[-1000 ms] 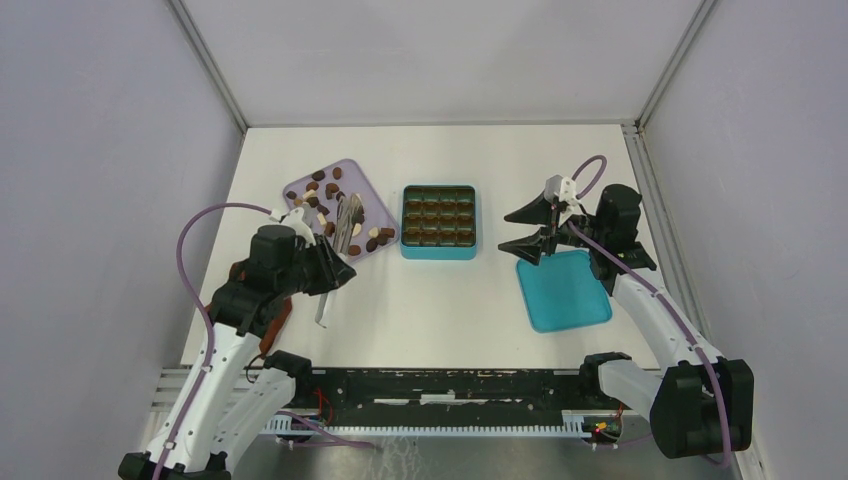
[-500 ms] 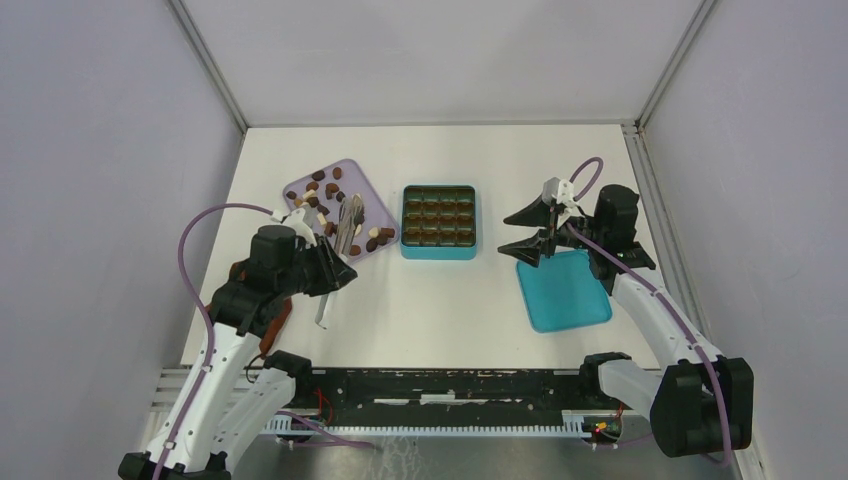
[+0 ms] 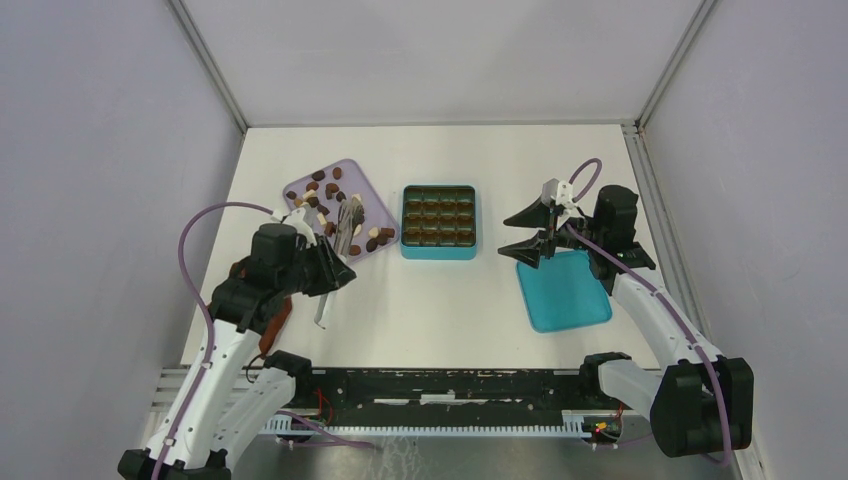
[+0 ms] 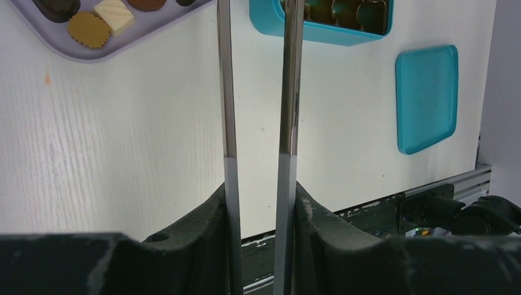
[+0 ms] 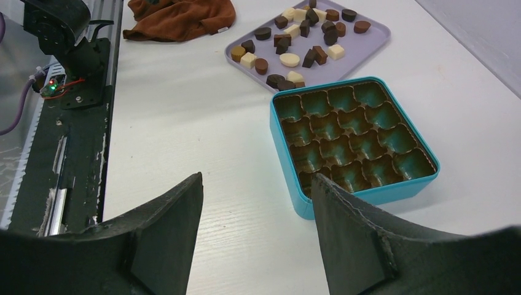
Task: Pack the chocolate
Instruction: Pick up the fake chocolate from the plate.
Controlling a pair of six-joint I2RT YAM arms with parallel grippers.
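Now small brown, tan and cream chocolate pieces (image 5: 295, 37) lie on a lilac plastic tray (image 5: 376, 32), the left gripper (image 4: 258, 206) with jaws pinching long steel tongs (image 4: 226, 123) over them and the right gripper (image 5: 257, 203) with jaws spread, so picking seems the step, calling next for a gentle squeeze on one piece.

Robot lab cell: white table (image 3: 440, 310), plain grey walls (image 3: 90, 150) (aluminium-framed), exposed wiring (image 5: 61, 86).

White surface (image 3: 430, 310): lilac tray (image 3: 370, 196) left of ctr. Teal sq. box (image 3: 438, 252) just right of it, not touching, w/ a grid of gold-brown cells. Flat teal lid (image 3: 563, 292) well apart, further right. Metal tongs (image 3: 348, 222), tips over tray's near part. Red-brown cloth (image 5: 178, 15) bunched nr. left edge.
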